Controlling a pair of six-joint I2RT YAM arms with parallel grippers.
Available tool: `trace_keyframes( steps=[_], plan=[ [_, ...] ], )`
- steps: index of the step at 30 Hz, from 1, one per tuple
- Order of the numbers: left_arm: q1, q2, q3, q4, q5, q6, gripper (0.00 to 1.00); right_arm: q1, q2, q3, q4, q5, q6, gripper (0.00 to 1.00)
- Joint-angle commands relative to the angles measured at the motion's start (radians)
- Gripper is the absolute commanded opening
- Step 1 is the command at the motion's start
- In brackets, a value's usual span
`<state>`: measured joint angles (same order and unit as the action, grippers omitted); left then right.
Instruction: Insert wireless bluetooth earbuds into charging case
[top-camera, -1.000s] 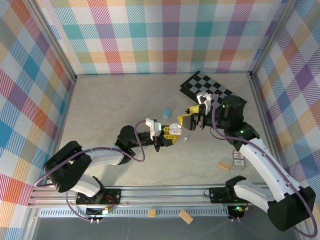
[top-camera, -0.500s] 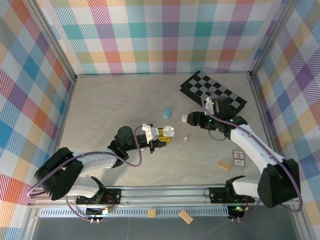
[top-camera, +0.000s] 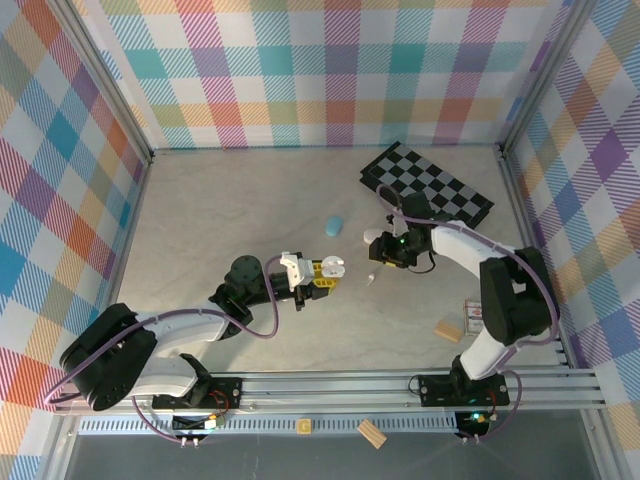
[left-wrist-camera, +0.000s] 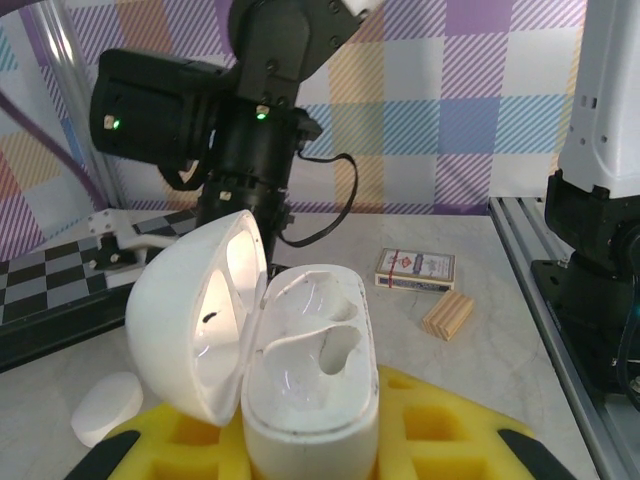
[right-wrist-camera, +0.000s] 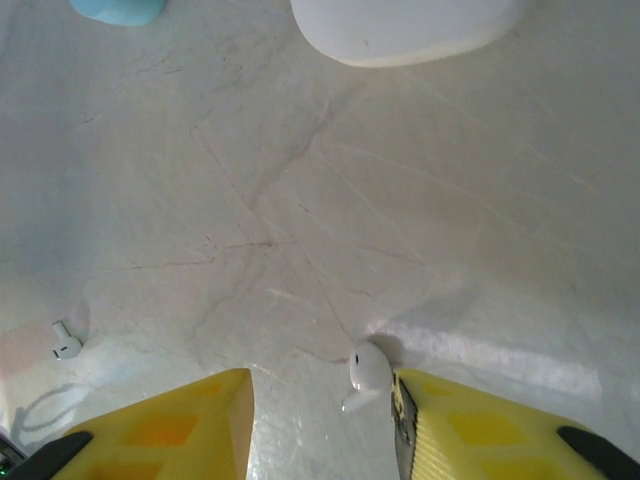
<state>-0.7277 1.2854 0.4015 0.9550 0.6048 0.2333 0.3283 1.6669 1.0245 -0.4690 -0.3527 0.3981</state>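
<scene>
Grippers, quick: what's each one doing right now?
Left gripper: shut on the open white charging case.
Right gripper: open, straddling a white earbud, not yet gripped.

Holds charging case (left-wrist-camera: 305, 370) in left gripper (top-camera: 318, 274), left of right gripper (right-wrist-camera: 322, 405). Brackets earbud (right-wrist-camera: 368, 368) on table (right-wrist-camera: 300, 200), before open case (right-wrist-camera: 400, 25).

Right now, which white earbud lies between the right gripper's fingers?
The earbud inside the right gripper, beside one yellow finger; the other earbud lies outside the fingers, far off.
</scene>
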Motion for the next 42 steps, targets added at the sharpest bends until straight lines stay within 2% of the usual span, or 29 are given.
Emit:
trace_keyframes(
  steps=[1, 14, 25, 42],
  plan=[
    [0.010, -0.026, -0.006, -0.014, 0.014, 0.022, 0.14, -0.001, 0.055, 0.037, -0.030, -0.057, -0.054, 0.40],
    [0.010, -0.025, 0.015, -0.062, 0.029, 0.039, 0.14, 0.003, 0.171, 0.049, -0.034, -0.126, -0.096, 0.37],
    [0.010, -0.025, 0.012, -0.067, 0.029, 0.042, 0.14, 0.005, 0.136, 0.007, -0.035, -0.146, -0.103, 0.32],
    [0.010, -0.032, 0.008, -0.075, 0.017, 0.047, 0.14, 0.020, 0.139, -0.024, -0.061, -0.149, -0.127, 0.32]
  ],
)
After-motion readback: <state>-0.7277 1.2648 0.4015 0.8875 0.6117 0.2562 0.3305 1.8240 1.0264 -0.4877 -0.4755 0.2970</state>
